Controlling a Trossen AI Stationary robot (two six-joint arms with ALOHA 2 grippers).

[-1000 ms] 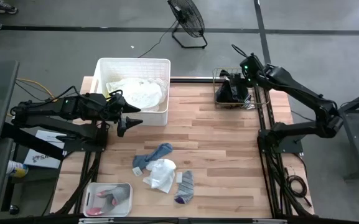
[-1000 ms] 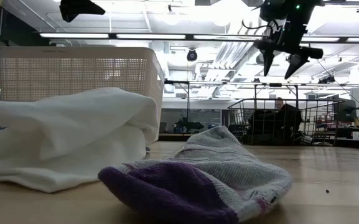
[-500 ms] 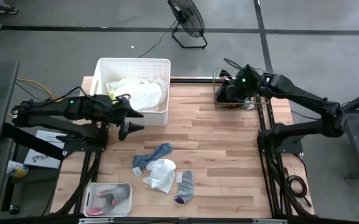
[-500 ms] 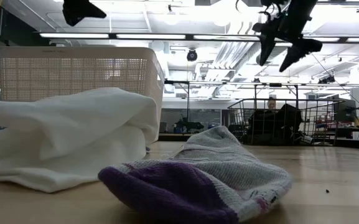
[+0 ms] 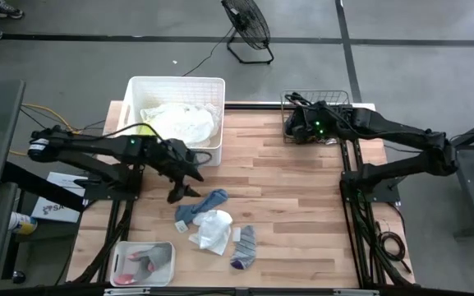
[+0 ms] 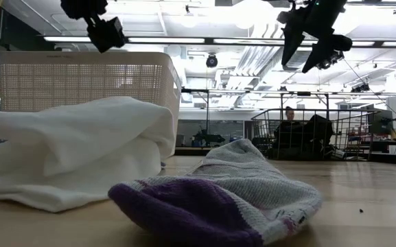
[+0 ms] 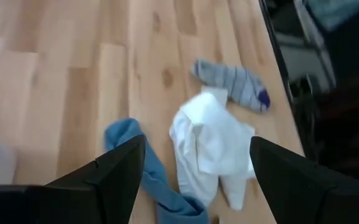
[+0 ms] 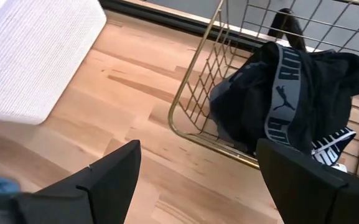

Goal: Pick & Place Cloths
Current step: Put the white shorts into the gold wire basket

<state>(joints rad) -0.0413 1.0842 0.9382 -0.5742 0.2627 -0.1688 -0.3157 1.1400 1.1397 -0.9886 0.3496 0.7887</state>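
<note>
The left gripper (image 5: 179,187) hangs with fingers spread and empty over the loose cloths: a blue sock (image 7: 147,171), a white cloth (image 7: 210,143) and a striped grey sock (image 7: 235,81) bunched mid-table. To do it well, drop straight onto one piece, probably the blue sock, and pinch a raised fold. The right gripper (image 5: 296,127) waits, spread, beside the wire basket (image 8: 195,93) holding a dark garment (image 8: 291,93)
</note>
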